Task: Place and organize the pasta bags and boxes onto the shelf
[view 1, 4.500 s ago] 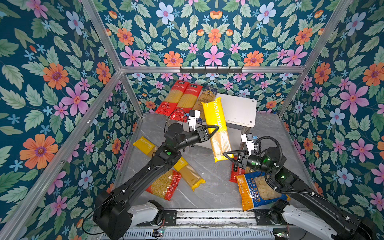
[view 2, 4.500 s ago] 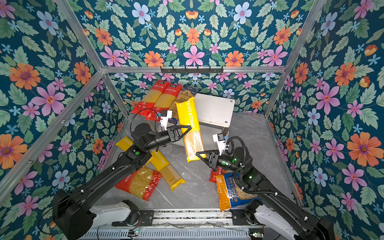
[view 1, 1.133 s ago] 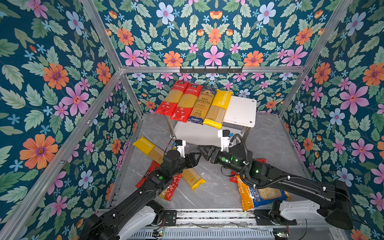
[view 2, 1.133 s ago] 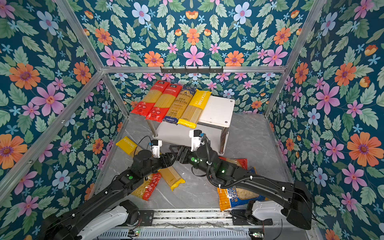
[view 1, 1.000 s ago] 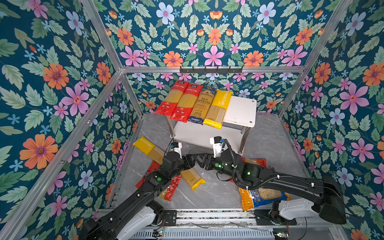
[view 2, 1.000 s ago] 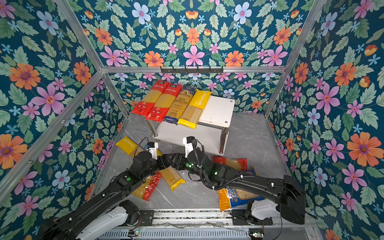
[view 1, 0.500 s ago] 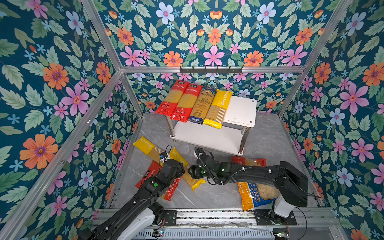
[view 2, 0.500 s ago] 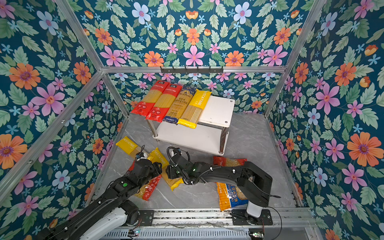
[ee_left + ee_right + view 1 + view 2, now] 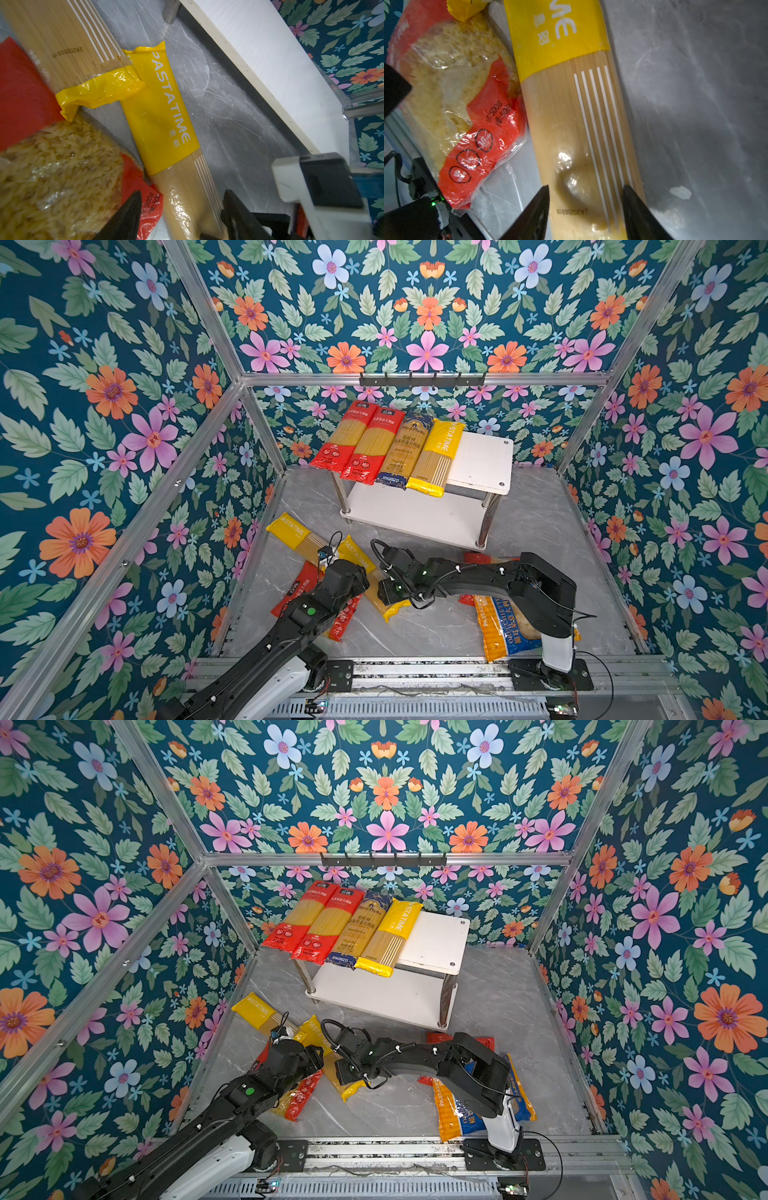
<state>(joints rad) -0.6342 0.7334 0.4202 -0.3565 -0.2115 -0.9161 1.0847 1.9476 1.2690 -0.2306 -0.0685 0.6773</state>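
Right wrist view: yellow PASTATIME pack (image 9: 571, 124) flat on grey surface (image 9: 695, 104), before shelf (image 9: 482, 456). Packs, nine: four on shelf top tier — two red spaghetti packs (image 9: 374, 443), navy-gold spaghetti pack (image 9: 405, 448), shelved PASTATIME pack (image 9: 436, 456); five on surface — two PASTATIME, two red macaroni packs (image 9: 301, 585), one shells pack (image 9: 498, 630). Right gripper (image 9: 584, 189): jaws apart, astride pack's clear section, tips at its edges; squeeze not discernible. Left gripper (image 9: 180, 197): jaws apart, astride same pack. Macaroni pack touches its side; second PASTATIME pack (image 9: 62, 41) lays crumpled end on label end.

4 spaghetti packs (image 9: 386, 448) lie side by side atop the white 2-tier shelf (image 9: 482, 456); 5 other packs (image 9: 291, 531) lie scattered on the bench (image 9: 540, 522).
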